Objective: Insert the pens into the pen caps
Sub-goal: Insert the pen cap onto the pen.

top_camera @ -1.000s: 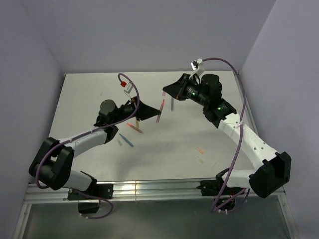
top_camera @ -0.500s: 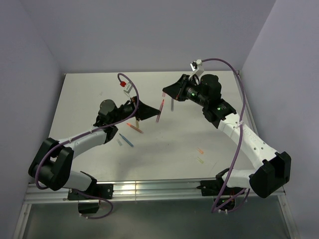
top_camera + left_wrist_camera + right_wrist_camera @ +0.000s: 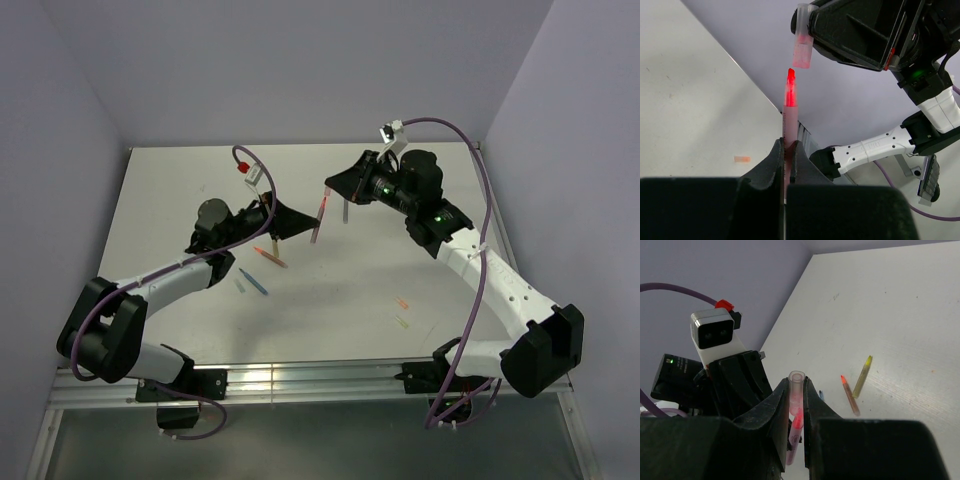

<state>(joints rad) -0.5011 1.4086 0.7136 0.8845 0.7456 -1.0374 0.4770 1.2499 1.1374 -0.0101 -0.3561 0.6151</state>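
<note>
Above mid-table, the left pincer (image 3: 787,150) is clamped shut on the lower shaft of a pink-red pen (image 3: 789,107), held approx. upright w/ the bright tip up. Opposite it, on the far-right side, the right pincer (image 3: 796,397) pinches a pink cap (image 3: 802,42) btw. its fingers. The cap hangs right above the pen tip. Left wrist view shows a small gap btw. them, so the pen is not in yet.

Down on the table (image 3: 420,250), left of centre, a yellow pen (image 3: 862,369) and an orange-tipped pen (image 3: 849,395) lie close side by side. A blue pen (image 3: 253,282) lies a bit nearer. Right of centre, on the near side, an orange cap (image 3: 400,302) and a yellow-green cap (image 3: 400,322) lie close together, well apart from those pens.
</note>
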